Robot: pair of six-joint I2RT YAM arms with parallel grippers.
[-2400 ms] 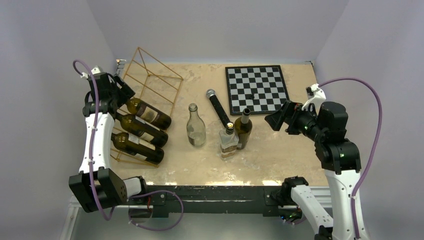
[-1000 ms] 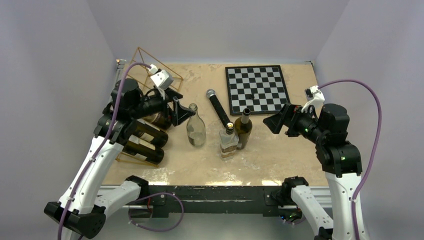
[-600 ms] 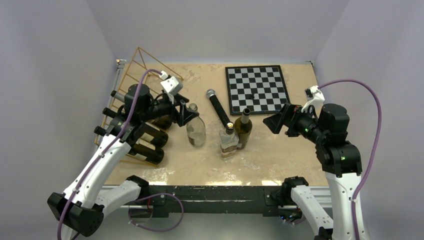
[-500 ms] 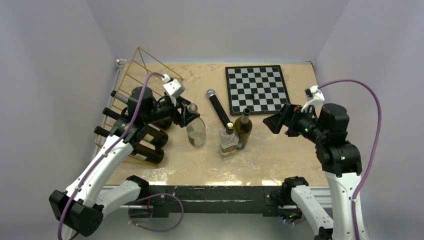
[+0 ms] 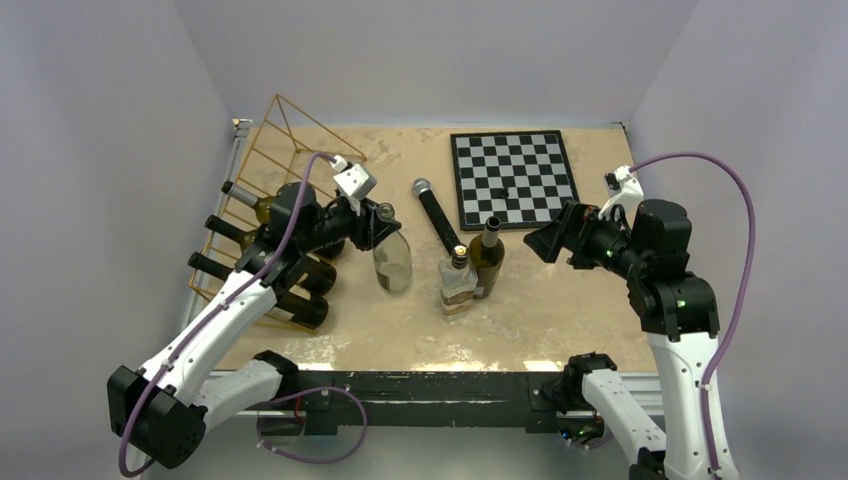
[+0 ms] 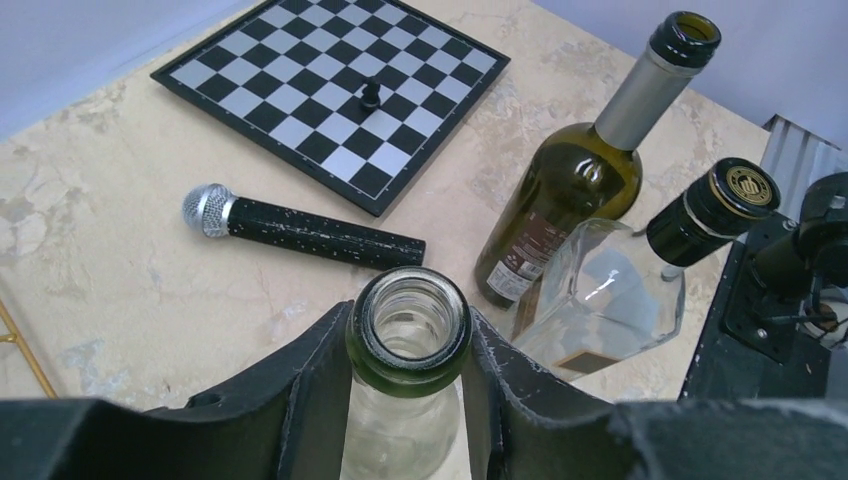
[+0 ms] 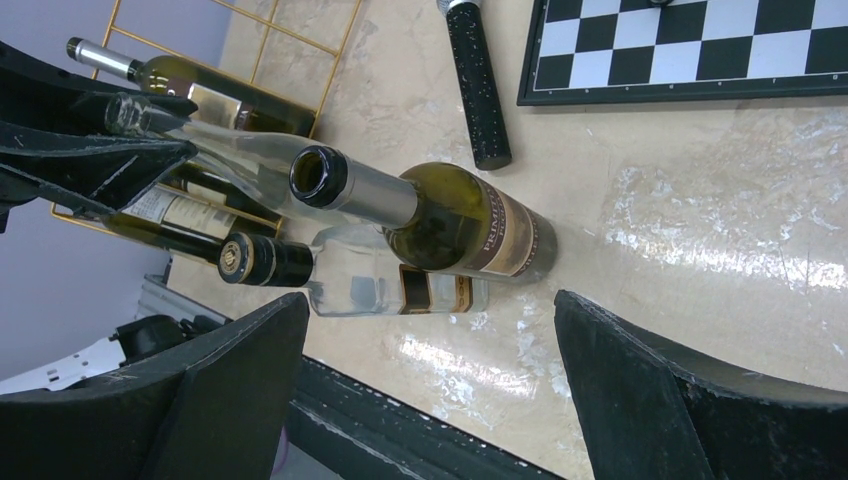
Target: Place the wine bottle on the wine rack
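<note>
A clear glass wine bottle (image 5: 392,262) stands upright left of centre on the table. My left gripper (image 5: 383,218) is shut on its neck just under the greenish rim (image 6: 408,325), with one black finger pressed on each side. The gold wire wine rack (image 5: 320,125) sits at the far left and holds three dark bottles (image 5: 300,270) lying on their sides. My right gripper (image 5: 535,243) hovers open to the right of the standing bottles, and in its own view its jaws (image 7: 430,300) hold nothing.
A green wine bottle (image 5: 487,262) and a square clear bottle with a black cap (image 5: 458,285) stand together at centre, close to the held bottle. A black microphone (image 5: 438,215) lies behind them. A chessboard (image 5: 513,178) lies at the back right.
My left arm swung from the rack over to the clear bottle and its jaws closed on the neck. The right arm barely moved.
</note>
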